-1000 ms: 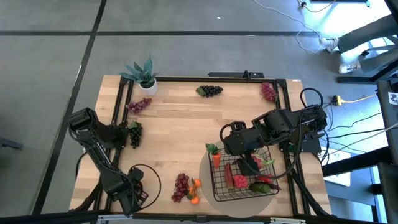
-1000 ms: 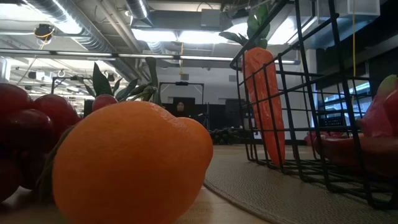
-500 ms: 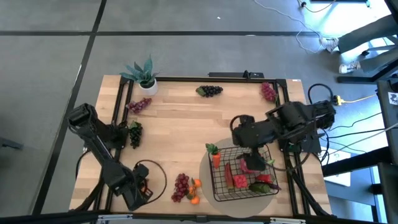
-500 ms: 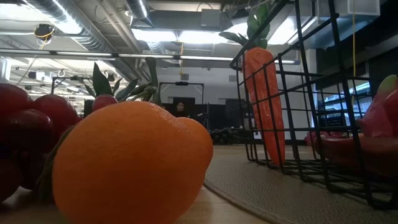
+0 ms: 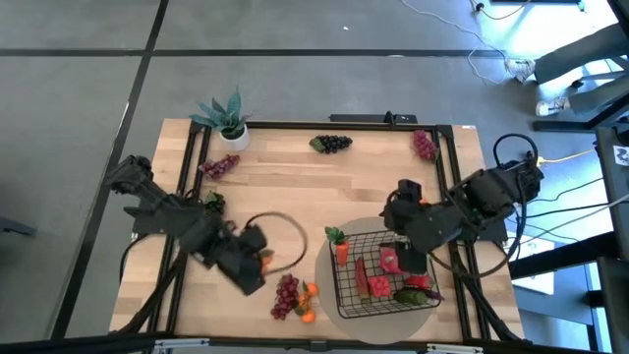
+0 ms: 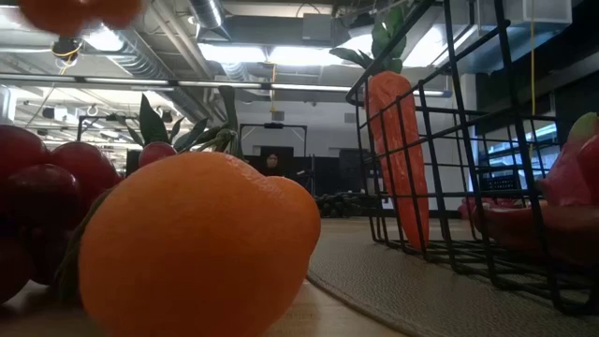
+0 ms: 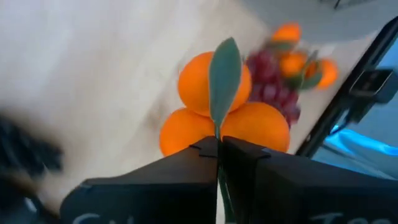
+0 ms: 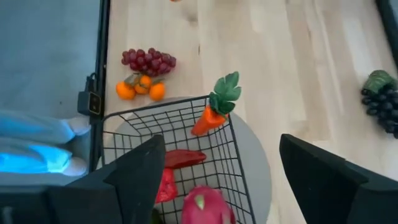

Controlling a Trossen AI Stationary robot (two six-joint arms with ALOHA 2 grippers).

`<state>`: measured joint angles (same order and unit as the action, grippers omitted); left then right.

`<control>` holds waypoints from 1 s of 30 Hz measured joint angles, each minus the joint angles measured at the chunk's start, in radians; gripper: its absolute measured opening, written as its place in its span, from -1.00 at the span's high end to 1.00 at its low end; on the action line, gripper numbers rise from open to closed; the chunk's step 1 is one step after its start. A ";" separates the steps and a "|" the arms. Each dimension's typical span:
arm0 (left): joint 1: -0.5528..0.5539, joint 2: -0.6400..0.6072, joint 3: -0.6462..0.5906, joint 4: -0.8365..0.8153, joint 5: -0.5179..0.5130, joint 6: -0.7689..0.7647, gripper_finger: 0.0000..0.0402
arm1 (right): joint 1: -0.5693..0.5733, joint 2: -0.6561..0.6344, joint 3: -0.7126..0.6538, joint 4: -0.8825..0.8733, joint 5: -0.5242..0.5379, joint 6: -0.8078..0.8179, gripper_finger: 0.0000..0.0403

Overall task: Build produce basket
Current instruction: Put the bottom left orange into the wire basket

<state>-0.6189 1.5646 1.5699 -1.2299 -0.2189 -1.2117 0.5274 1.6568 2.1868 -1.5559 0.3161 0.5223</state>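
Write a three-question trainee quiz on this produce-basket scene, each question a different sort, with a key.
1. True or false: the carrot leans inside the wire basket.
2. Multiple choice: the left gripper is shut on A) a grape bunch, B) the stem of an orange cluster, C) a red pepper.
3. Fill in: the right gripper hangs open over the ____.

Key: 1 true; 2 B; 3 basket.
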 joint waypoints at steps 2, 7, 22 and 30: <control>0.057 0.000 0.036 0.000 -0.003 0.096 1.00 | 0.015 -0.006 -0.001 -0.018 0.039 0.036 -0.48; 0.159 0.000 0.079 0.106 -0.003 0.311 1.00 | 0.057 -0.022 0.000 -0.017 0.130 0.103 -0.48; 0.286 0.112 0.086 0.746 0.067 0.855 1.00 | 0.084 -0.019 -0.001 -0.015 0.259 0.131 -0.48; 0.310 0.256 0.086 0.856 0.159 0.952 1.00 | 0.084 -0.019 -0.001 -0.015 0.206 0.125 -0.48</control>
<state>-0.3088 1.8204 1.6558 -0.3742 -0.0597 -0.2596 0.6113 1.6379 2.1857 -1.5707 0.5221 0.6475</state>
